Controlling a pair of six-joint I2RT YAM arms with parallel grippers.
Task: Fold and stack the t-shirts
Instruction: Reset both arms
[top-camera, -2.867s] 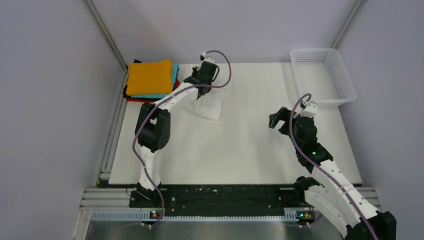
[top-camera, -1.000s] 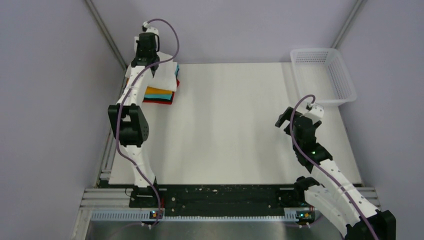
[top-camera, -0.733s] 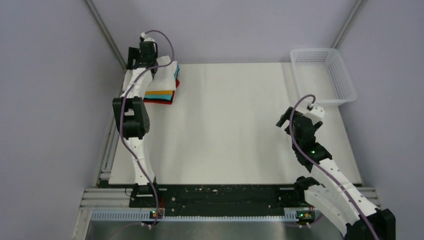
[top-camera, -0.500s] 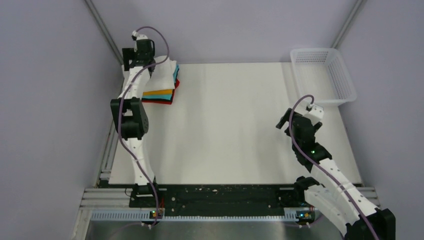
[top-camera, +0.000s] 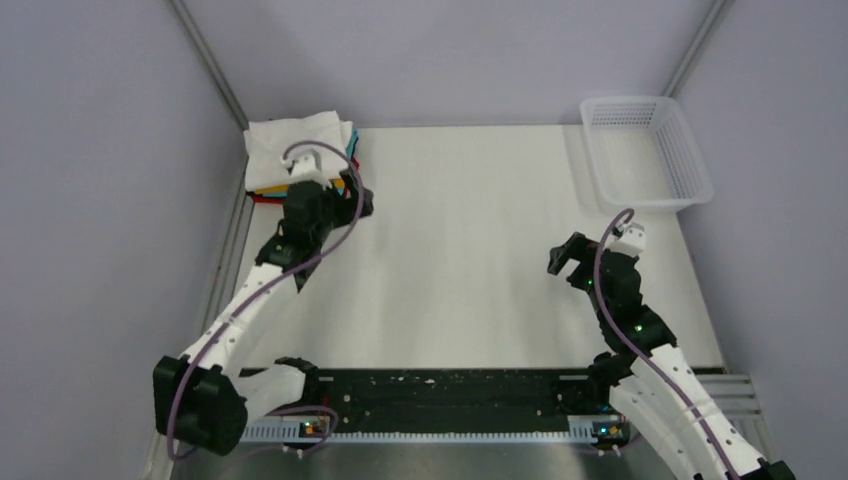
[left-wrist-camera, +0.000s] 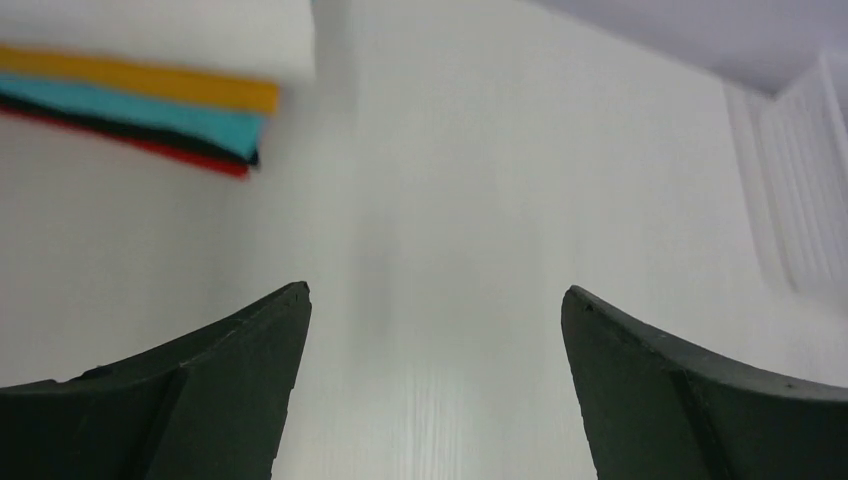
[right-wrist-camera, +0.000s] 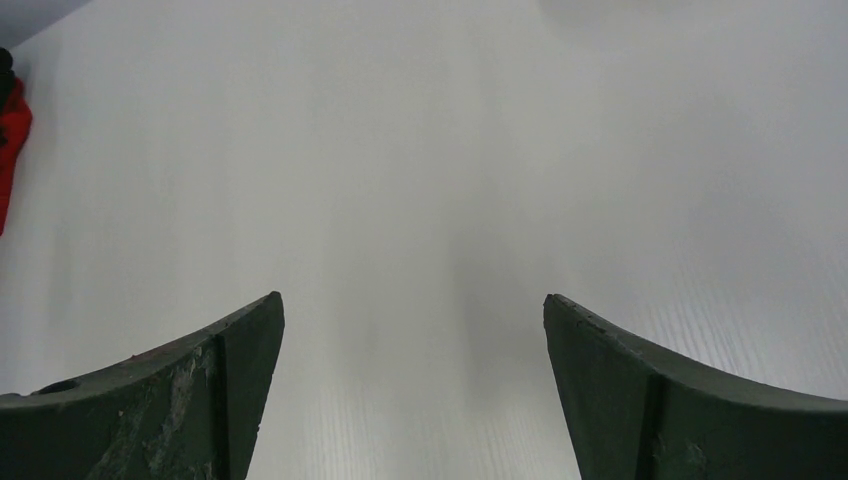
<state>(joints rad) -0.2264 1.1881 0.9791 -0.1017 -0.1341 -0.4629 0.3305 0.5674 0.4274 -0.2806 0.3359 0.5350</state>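
The folded t-shirts lie stacked at the table's far left corner. A white t-shirt (top-camera: 290, 148) is on top, with orange, teal, black and red edges showing beneath it. In the left wrist view the white layer (left-wrist-camera: 150, 30) sits over the orange (left-wrist-camera: 140, 82), teal (left-wrist-camera: 150, 106) and red (left-wrist-camera: 205, 162) ones. My left gripper (top-camera: 352, 196) (left-wrist-camera: 435, 295) is open and empty, just in front and to the right of the stack, not touching it. My right gripper (top-camera: 562, 260) (right-wrist-camera: 412, 300) is open and empty over bare table at the right. A red edge of the stack (right-wrist-camera: 10, 140) shows far left in the right wrist view.
A white mesh basket (top-camera: 697, 175) stands at the far right corner and appears blurred in the left wrist view (left-wrist-camera: 800, 200). Grey walls and metal frame rails enclose the white table (top-camera: 460, 260).
My left gripper opened and let go of the white t-shirt on top of the stack. It then pulled back toward the near side. The right arm shifted only slightly.
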